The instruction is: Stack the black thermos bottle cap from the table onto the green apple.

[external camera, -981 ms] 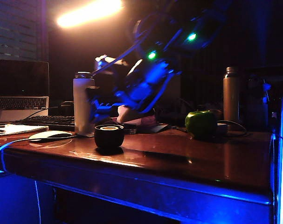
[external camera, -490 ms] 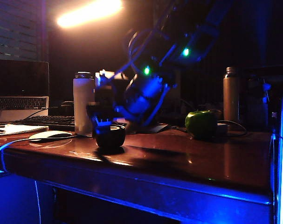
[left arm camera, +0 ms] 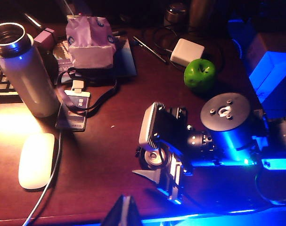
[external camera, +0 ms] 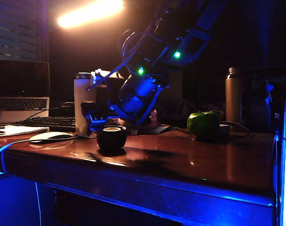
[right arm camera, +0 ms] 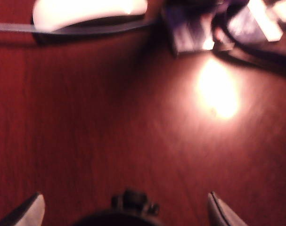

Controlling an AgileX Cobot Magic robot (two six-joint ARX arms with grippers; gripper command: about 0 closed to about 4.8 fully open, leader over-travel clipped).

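My right gripper (right arm camera: 124, 209), blurred, spreads wide around the cap (external camera: 111, 138); my left gripper (left arm camera: 125, 213) is cut off, but shut.

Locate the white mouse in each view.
Exterior: white mouse at the left end of the table, by the keyboard.
Left wrist: mouse beside the pale bottle; left gripper at the near table edge.
Right wrist: mouse beyond the open right gripper.
Shared landmark: right gripper, at the black cap.

Right gripper (external camera: 98, 123) behind black cap (external camera: 111, 139)
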